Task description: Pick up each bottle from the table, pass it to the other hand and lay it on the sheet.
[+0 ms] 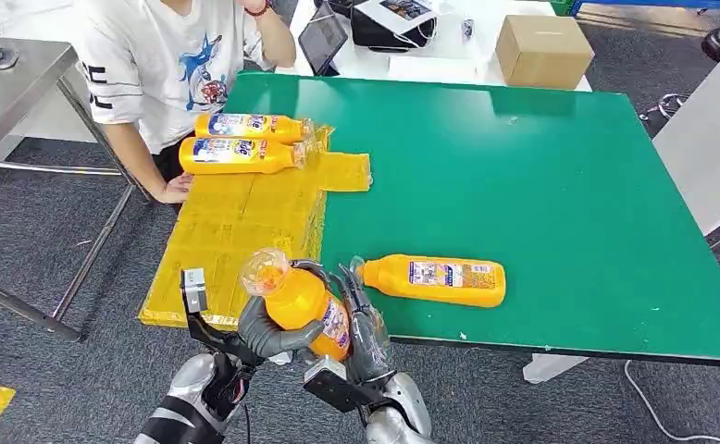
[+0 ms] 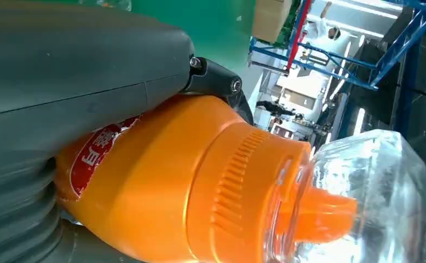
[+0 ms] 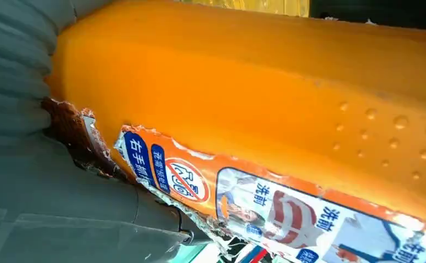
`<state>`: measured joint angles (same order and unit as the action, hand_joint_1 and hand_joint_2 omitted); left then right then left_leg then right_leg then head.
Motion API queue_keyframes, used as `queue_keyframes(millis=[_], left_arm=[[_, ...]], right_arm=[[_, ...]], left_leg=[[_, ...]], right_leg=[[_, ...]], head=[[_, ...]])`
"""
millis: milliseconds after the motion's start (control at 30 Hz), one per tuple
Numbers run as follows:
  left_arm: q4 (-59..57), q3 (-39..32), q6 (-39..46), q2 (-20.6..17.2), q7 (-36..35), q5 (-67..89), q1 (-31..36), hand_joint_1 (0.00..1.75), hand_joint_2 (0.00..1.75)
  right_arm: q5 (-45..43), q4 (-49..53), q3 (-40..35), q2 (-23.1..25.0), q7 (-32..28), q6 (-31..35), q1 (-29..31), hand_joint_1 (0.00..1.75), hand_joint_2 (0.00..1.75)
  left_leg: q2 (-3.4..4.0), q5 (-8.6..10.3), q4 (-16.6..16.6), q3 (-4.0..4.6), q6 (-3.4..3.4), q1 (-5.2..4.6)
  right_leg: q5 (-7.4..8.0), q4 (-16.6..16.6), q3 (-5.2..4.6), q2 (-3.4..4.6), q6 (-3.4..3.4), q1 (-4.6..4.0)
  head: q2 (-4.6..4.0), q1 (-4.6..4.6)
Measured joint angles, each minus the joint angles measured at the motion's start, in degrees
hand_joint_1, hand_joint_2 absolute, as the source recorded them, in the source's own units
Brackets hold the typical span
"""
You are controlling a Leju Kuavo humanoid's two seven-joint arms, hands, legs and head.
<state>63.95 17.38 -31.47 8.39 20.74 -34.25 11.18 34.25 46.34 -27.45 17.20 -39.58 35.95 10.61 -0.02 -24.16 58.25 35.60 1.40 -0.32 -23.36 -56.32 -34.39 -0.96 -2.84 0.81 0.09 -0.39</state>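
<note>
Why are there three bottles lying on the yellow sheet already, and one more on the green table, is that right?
Not quite: the head view shows two bottles lying on the yellow sheet, not three. One more bottle does lie on the green table. Another bottle is held up between the left hand and right hand.

Orange bottle (image 3: 265, 98) — torn label — against robot hand (image 3: 30, 181)

On the torn paper label of the orange plastic bottle (image 3: 265, 109) I'm holding, I read "右手" in white on a blue tab and "洗前" twice beside small pictures, plus a red crossed-circle sign. The remaining label print on this bottle is too small for me to read.
</note>
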Motion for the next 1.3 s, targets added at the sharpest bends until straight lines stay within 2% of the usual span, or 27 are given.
queue_keyframes(millis=[33, 133, 200, 267, 333, 400, 433, 467, 567, 1300], left_arm=[[0.0, 0.0, 0.0, 0.02, 0.0, 0.0, 0.0, 1.75, 1.75], [0.26, -0.04, 1.47, 0.02, 1.17, 1.15, 0.01, 1.75, 1.75], [0.85, -1.64, 9.0, -0.13, 7.86, 10.32, 1.46, 1.75, 1.75], [-0.37, -6.92, 26.44, -0.96, 12.97, 26.27, 6.94, 1.75, 1.75], [-1.71, -12.1, 46.07, -1.4, 13.31, 31.11, 11.46, 1.75, 1.75], [-2.27, -15.2, 57.59, -1.51, 13.68, 32.16, 14.0, 1.75, 1.75], [-2.45, -15.87, 58.66, -1.35, 13.9, 32.83, 14.53, 1.75, 1.75], [-2.58, -16.56, 56.07, -1.23, 14.12, 33.31, 14.73, 1.75, 1.75], [-3.08, -17.99, 48.7, -0.92, 14.38, 33.85, 14.78, 1.75, 1.75], [-3.52, -20.39, 48.02, -0.15, 14.43, 33.94, 15.16, 1.75, 1.75]], right_arm=[[0.0, 0.0, 0.0, 0.0, 0.0, 0.0, 0.0, 0.0, 0.0], [-1.25, 0.11, -0.04, -0.09, 0.0, -1.43, -0.04, 0.0, 0.0], [-9.68, 3.95, -1.18, -0.99, 0.33, -9.0, -0.89, 0.0, 0.0], [-20.82, 13.92, -2.19, -2.03, 3.53, -17.19, -1.84, 0.0, 0.0], [-20.59, 20.1, -2.43, -2.25, 5.4, -20.33, -1.86, 0.0, 0.0], [-19.8, 23.85, -2.45, -2.71, 5.16, -21.01, -2.43, 0.0, 0.0], [-19.67, 25.05, -2.45, -2.86, 4.76, -21.2, -2.6, 0.0, 0.0], [-19.65, 26.16, -2.45, -2.97, 4.24, -21.33, -2.65, 0.0, 0.0], [-19.5, 28.26, -2.56, -3.08, 3.67, -21.35, -2.88, 0.0, 0.0], [-19.52, 31.19, -2.56, -3.37, 3.5, -21.38, -3.62, 0.0, 0.0]], left_leg=[[0.0, 0.0, 0.0, 0.0, 0.0, 0.0], [0.0, 0.0, 0.0, -0.01, 0.0, 0.0], [-0.08, 0.09, 0.0, 0.13, 0.02, 0.0], [-0.12, 0.32, 0.0, 0.47, -0.06, 0.04], [0.42, 0.26, 0.0, 0.37, -0.15, 0.03], [0.53, 0.34, 0.0, 0.29, -0.17, 0.06], [0.45, 0.41, 0.0, 0.31, -0.15, 0.07], [0.24, 0.42, 0.0, 0.35, -0.15, 0.07], [0.29, 0.41, 0.0, 0.44, -0.15, 0.06], [0.43, 0.39, 0.0, 0.45, -0.13, 0.03]], right_leg=[[0.0, 0.0, 0.0, 0.0, 0.0, 0.0], [0.0, 0.0, -0.02, 0.0, 0.0, 0.0], [0.01, -0.02, -0.13, -0.05, 0.0, 0.0], [0.28, -0.09, -0.48, -0.08, 0.06, -0.02], [0.42, -0.09, -0.6, 0.37, 0.24, -0.03], [0.41, -0.09, -0.59, 0.45, 0.24, -0.08], [0.38, -0.1, -0.57, 0.38, 0.24, -0.08], [0.36, -0.12, -0.53, 0.21, 0.25, -0.08], [0.38, -0.12, -0.57, 0.22, 0.23, -0.06], [0.4, -0.11, -0.63, 0.26, 0.22, -0.03]], head=[[0.0, 0.0], [0.0, 0.0], [0.0, 0.0], [0.0, 0.35], [0.0, 0.06], [0.0, 0.09], [0.0, 0.13], [0.0, 0.13], [0.0, 0.15], [0.0, 0.13]])
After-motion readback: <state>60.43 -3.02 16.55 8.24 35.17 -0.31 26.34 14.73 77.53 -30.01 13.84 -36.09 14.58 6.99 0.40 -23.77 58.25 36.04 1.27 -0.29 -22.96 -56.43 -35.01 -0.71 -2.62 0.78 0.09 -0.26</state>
